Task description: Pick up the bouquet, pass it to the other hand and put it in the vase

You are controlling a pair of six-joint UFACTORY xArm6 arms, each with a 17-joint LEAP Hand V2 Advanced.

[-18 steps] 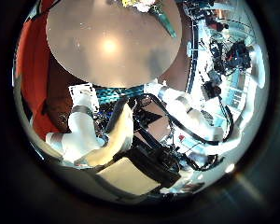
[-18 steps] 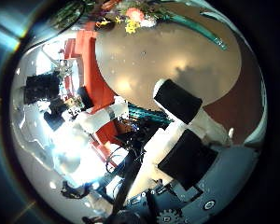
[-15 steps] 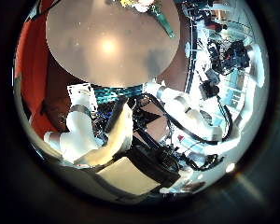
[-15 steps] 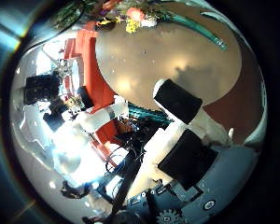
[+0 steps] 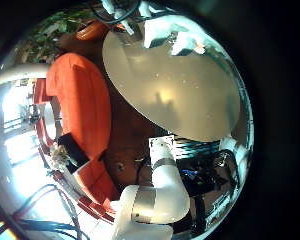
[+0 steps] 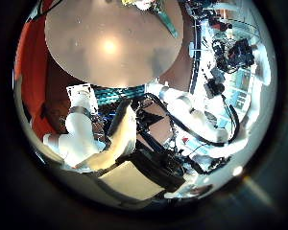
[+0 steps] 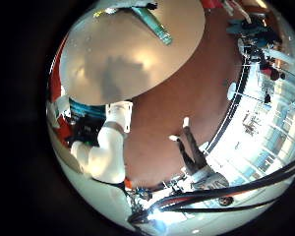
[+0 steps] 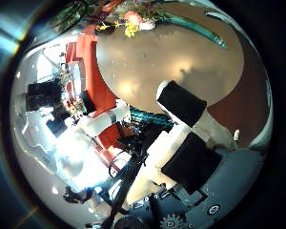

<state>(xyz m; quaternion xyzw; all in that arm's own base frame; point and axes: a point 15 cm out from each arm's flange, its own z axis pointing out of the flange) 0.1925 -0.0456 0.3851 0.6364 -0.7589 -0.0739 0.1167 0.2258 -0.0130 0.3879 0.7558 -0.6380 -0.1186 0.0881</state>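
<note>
The bouquet (image 8: 124, 19) lies on the round worktop (image 8: 181, 52) at its far rim, well apart from the right hand (image 8: 186, 134). Yellow and orange blooms show with green foliage beside them. A teal, ribbed object (image 8: 214, 36) lies on the worktop near the bouquet; it may be the stem wrap or the vase, and the views do not settle which. No upright vase is clearly visible.

The fingers (image 8: 181, 100) of the right hand are extended over the worktop and hold nothing. The left hand (image 6: 134, 144) also hangs above the worktop, away from the bouquet; the state of its fingers cannot be told, though nothing shows in its grasp. A red chair (image 5: 75, 90) stands beside the worktop.

Judgement: the pick-up is not yet begun. Risks from here:
- The bouquet sits at the worktop rim; a sideways approach could push it off.
- Closing on the blooms rather than the stems would crush them.
- A loose hold could spoil the handover.
</note>
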